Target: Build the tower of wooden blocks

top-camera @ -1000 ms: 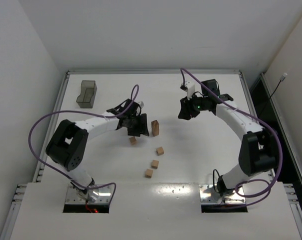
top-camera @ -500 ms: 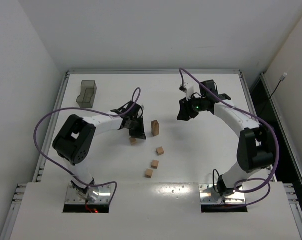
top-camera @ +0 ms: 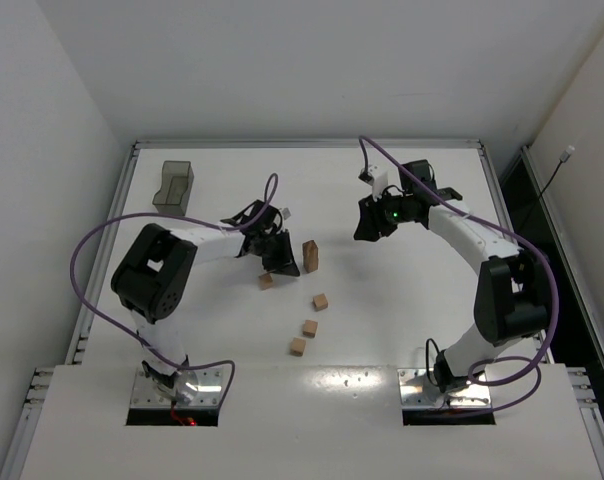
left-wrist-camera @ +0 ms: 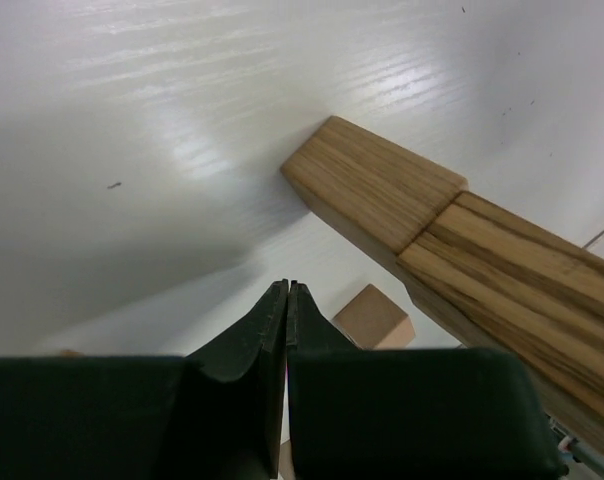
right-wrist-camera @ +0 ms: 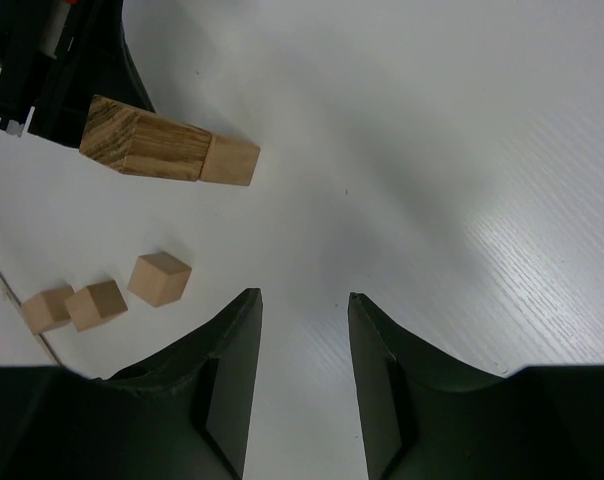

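The tower (top-camera: 309, 256) is a slim column of stacked tan wood blocks standing mid-table. It shows in the left wrist view (left-wrist-camera: 452, 240) and the right wrist view (right-wrist-camera: 167, 150). My left gripper (top-camera: 285, 260) is shut and empty just left of the tower, its fingertips (left-wrist-camera: 287, 292) pressed together and apart from the wood. Loose wood blocks lie near it: one (top-camera: 267, 281) below the left gripper, others (top-camera: 321, 301), (top-camera: 309, 328), (top-camera: 298, 346) trailing toward the front. My right gripper (top-camera: 363, 231) is open and empty to the right of the tower, its jaws (right-wrist-camera: 302, 295) over bare table.
A grey translucent tray (top-camera: 172, 187) stands at the back left. One loose cube (left-wrist-camera: 375, 317) lies close to the left fingers. Three loose cubes (right-wrist-camera: 160, 278), (right-wrist-camera: 95, 304), (right-wrist-camera: 47, 309) show in the right wrist view. Table edge rails run around the white surface.
My left gripper has shifted slightly beside the tower and its wrist has turned. The right arm has barely moved. The tower and loose blocks stay put.
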Robot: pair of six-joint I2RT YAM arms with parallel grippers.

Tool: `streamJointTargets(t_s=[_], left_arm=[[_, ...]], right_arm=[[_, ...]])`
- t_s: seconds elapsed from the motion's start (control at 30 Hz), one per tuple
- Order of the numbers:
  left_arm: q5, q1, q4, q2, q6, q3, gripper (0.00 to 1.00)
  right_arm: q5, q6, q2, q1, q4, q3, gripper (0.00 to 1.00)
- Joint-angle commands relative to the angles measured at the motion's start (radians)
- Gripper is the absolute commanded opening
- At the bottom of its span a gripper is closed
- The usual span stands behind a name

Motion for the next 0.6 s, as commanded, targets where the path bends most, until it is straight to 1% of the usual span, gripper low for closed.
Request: streamJointTargets(t_s=[0.0,0.1,0.4,0.57], left_arm=[[0.060,0.022,0.066,0.030,-0.024,-0.009,0.00],[0.078,0.042,0.078,0.048,-0.033,-0.009,0.00],[0.100,0.042,0.098,0.081,-0.033,-0.009,0.00],[0.110,0.042,0.109,0.093,-0.042,0.019,0.00]], right_arm=[[-0.031,0.004,-0.025,-0.003,0.028,0.009,0.36],[-0.031,0.004,-0.025,-0.003,0.028,0.009,0.36],[-0.021,0.004,-0.015,-0.003,0.028,0.018,0.36],[-0.021,0.004,-0.015,-0.003,0.028,0.018,0.36]])
